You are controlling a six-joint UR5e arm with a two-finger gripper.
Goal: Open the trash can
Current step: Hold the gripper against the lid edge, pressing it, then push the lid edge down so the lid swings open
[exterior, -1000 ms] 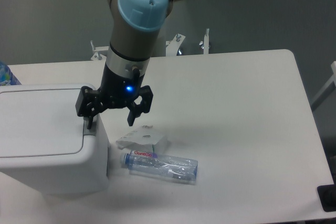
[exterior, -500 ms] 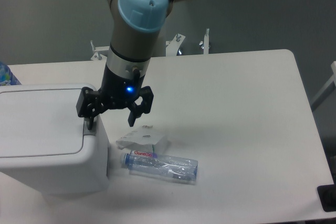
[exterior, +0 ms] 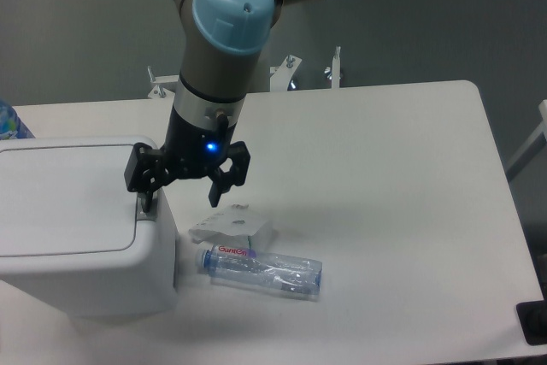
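The black two-finger gripper [exterior: 182, 192] hangs spread wide, one finger on the grey push tab [exterior: 147, 208] of the big boxy white plastic trash can [exterior: 81, 228]. Its flat lid sits down. Beside it lies a clear plastic bottle [exterior: 262, 270].

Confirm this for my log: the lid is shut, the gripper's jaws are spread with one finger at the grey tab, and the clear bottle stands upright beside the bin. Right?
Not quite. The fixed camera shows the clear bottle lying on its side on the table, beside the trash can. The rest holds: lid shut, gripper spread, one finger at the grey tab.
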